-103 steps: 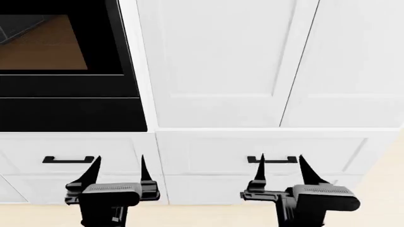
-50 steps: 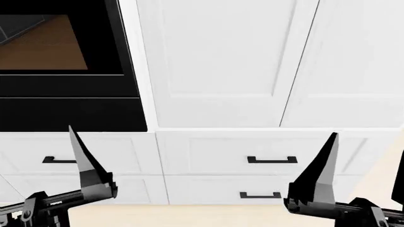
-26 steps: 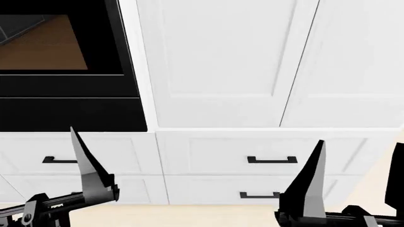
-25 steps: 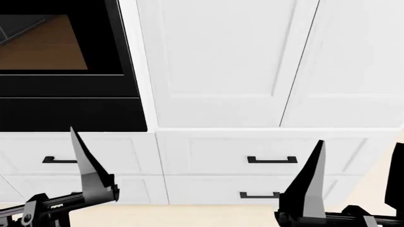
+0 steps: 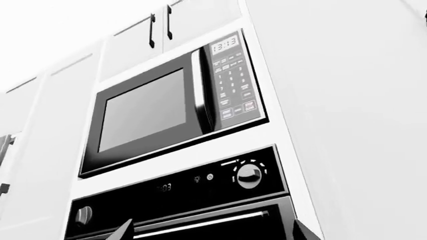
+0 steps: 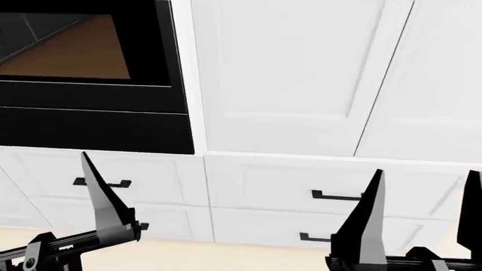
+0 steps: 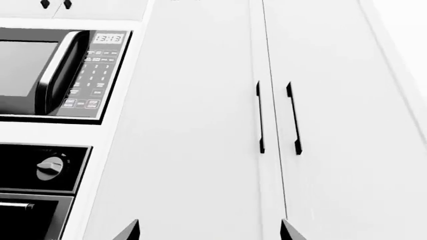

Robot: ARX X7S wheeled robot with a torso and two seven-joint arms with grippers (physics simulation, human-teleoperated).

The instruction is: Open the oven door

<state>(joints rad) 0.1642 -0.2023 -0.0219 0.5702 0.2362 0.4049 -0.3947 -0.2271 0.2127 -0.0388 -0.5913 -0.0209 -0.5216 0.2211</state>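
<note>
- The oven door [image 6: 83, 62] fills the upper left of the head view: a glossy black panel whose dark glass window reflects a brown floor. It sits shut, flush with the white cabinetry.
- In the left wrist view, the door's silver bar handle [image 5: 200, 223] runs along its top edge, under a black control panel with a round knob [image 5: 249, 175].
- A microwave [image 5: 175, 107] is built in above the oven.
- Left pincer [image 6: 75, 214]: only one dark finger [image 6: 105, 197] shows clearly in the head view, raised in front of a white drawer front [image 6: 105, 178] with a small black handle; two tips in its wrist view stand well apart, so it is spread and empty.
- Right pincer [image 6: 421, 217]: fingers spread wide, holding nothing, low before the drawers below the tall white cabinet doors [image 6: 301, 62].
- Both pincers are clear of the oven door.
</note>
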